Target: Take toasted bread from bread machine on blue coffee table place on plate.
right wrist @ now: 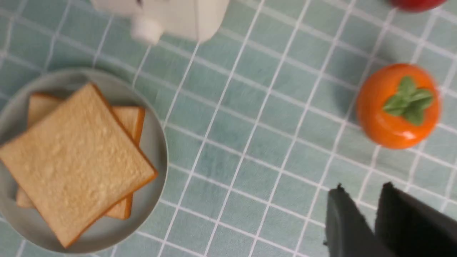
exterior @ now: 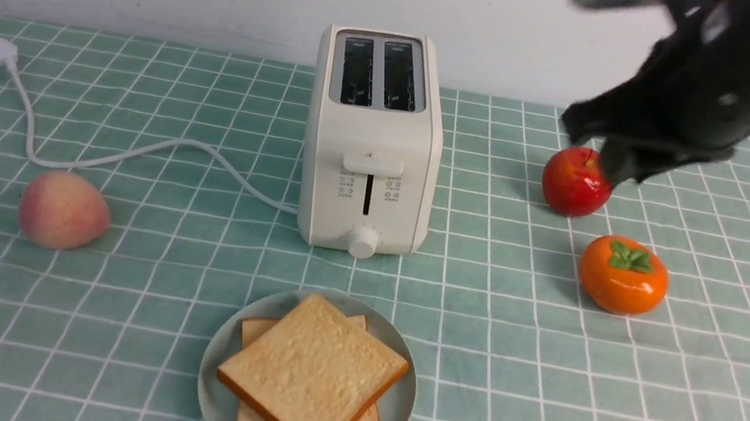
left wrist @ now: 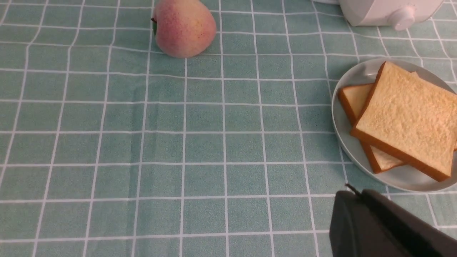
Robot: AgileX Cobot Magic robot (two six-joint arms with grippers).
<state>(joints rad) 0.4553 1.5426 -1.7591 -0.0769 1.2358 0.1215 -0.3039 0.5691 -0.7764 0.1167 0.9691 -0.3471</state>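
Observation:
The cream-white bread machine stands upright at the middle back of the blue coffee table; both its slots look empty. Two slices of toasted bread lie stacked on the plate in front of it, the top slice skewed over the lower one. My right gripper hangs blurred high at the right, over the apple; in the right wrist view its tips stand slightly apart and empty. My left gripper is shut and empty, held high above the table.
A peach lies at the left. A red apple and an orange persimmon sit at the right. The toaster's white cord runs left to a plug. A white wall bounds the back.

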